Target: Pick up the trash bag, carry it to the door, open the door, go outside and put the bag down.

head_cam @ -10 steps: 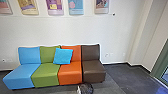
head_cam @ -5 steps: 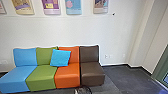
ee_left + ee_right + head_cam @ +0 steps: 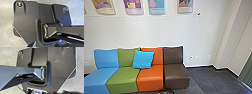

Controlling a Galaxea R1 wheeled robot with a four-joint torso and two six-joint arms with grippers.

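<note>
At the bottom edge of the head view, in front of the sofa where the orange and brown seats meet, the top of a dark rounded thing point(image 3: 166, 91) shows; I cannot tell whether it is the trash bag. A strip of green frame point(image 3: 247, 73), perhaps part of the door, stands at the far right. The robot's own dark plate and jointed bar take up much of both wrist views, over grey floor. How either gripper stands is unclear.
A sofa in blue, green, orange and brown point(image 3: 177, 72) runs along the white wall, with a bright blue cushion point(image 3: 143, 59) on it. Posters point(image 3: 157, 7) hang above. Dark floor point(image 3: 211, 78) stretches right of the sofa toward the wall corner.
The head camera has moved: the sofa and posters sit further left, the sofa also lower and larger. The dark rounded thing has slipped mostly below the picture's edge.
</note>
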